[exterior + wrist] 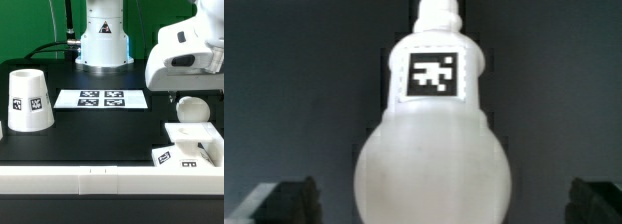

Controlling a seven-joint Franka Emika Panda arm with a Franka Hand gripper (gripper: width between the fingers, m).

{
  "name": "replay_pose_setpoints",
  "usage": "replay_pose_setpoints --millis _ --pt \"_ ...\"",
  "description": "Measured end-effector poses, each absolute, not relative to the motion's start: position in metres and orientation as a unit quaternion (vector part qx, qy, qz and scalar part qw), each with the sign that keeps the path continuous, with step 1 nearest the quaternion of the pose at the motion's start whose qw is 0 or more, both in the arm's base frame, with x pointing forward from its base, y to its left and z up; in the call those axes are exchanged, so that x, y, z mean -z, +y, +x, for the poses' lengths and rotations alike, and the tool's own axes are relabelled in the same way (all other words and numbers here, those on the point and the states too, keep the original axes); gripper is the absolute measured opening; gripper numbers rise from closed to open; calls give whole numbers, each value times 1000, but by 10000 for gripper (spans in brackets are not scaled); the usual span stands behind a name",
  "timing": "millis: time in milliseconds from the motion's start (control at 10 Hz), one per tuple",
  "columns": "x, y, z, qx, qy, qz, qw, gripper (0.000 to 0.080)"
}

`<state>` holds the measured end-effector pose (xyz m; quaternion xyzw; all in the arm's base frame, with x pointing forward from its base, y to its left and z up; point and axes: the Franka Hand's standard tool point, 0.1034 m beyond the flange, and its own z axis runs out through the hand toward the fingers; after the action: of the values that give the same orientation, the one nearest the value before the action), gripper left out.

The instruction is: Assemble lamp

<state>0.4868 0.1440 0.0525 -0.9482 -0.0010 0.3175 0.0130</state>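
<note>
The round white bulb (190,108) is lying on its side at the exterior view's right, and it appears to be resting on the table behind the low square base (190,136). The base is showing black square tags on its near faces. In the wrist view the bulb is showing as a tall, pin-shaped white body with a black square tag (434,75) on its narrow neck.

The tapered shade (30,100) is sitting well apart at the exterior view's left. Its narrow end is pointing up and two tags are facing the camera. Between the shade and the base, the marker board (100,98) is lying flat.

All of this is resting on a black table (110,135). A white rail (90,182) is running along the table's near edge. At the far side the arm's white pedestal (103,40) is rising in front of a green backdrop (30,30).

The gripper (441,200) is hanging directly over the bulb, with its white housing filling the upper right of the exterior view. Its jaws are standing wide apart and gripping nothing. In the wrist view the two dark fingers (287,198) are showing only at the picture's far corners, with a gap between each one and the bulb. The bulb is lying centred between the jaws, clear of both, and whether the fingertips are reaching down level with it cannot be told.
</note>
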Motion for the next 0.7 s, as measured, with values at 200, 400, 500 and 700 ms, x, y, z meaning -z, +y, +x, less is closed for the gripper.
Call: replay_pose_setpoints --millis 200,400,500,700 --pt "-43 147 486 -353 -6 -935 10 698" --pt "-34 145 476 -399 -13 -917 7 698" --pt "-29 143 472 -421 -14 -907 6 698" --pt "-20 145 474 -410 -14 -912 7 698"
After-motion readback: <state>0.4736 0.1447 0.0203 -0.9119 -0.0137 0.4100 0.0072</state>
